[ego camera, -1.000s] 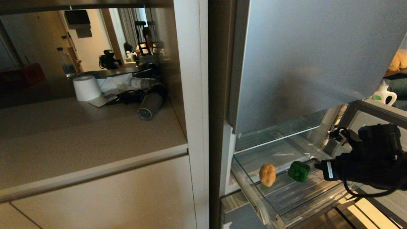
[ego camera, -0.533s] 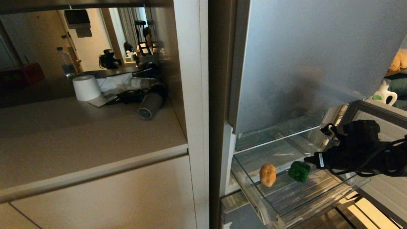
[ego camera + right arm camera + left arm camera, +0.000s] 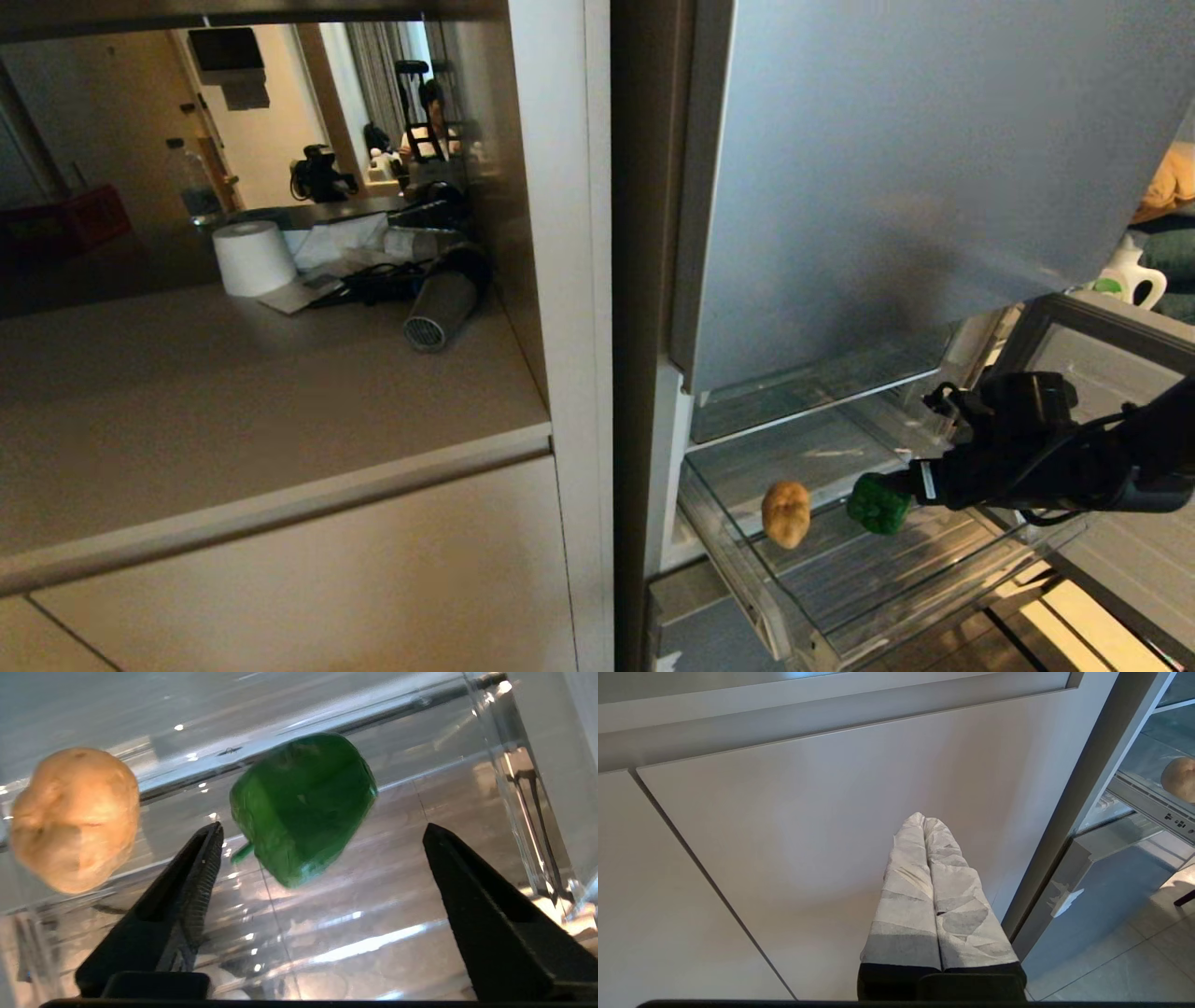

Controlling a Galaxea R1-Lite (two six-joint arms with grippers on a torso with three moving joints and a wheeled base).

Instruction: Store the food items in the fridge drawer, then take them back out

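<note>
Right gripper (image 3: 322,830) is down in the clear plastic fridge drawer (image 3: 747,569) w/ jaws spread wide, the glossy dark green bell pepper (image 3: 301,807) sitting just past the tips, not gripped. Tan-brown oval potato-like lump (image 3: 785,512) lies on the ridged drawer floor just left of the pepper, the two a bit apart. Left gripper (image 3: 927,826) is parked w/ jaws pressed together in front of the beige cabinet door (image 3: 784,826), left of the silver-grey fridge (image 3: 896,168).

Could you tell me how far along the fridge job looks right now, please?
Done: the potato and pepper both lie in the open drawer. In hand: the right end effector is open, lined up on the pepper but not gripping it. Left: both items must come out. The left end effector is shut, parked by the cabinet.
</note>
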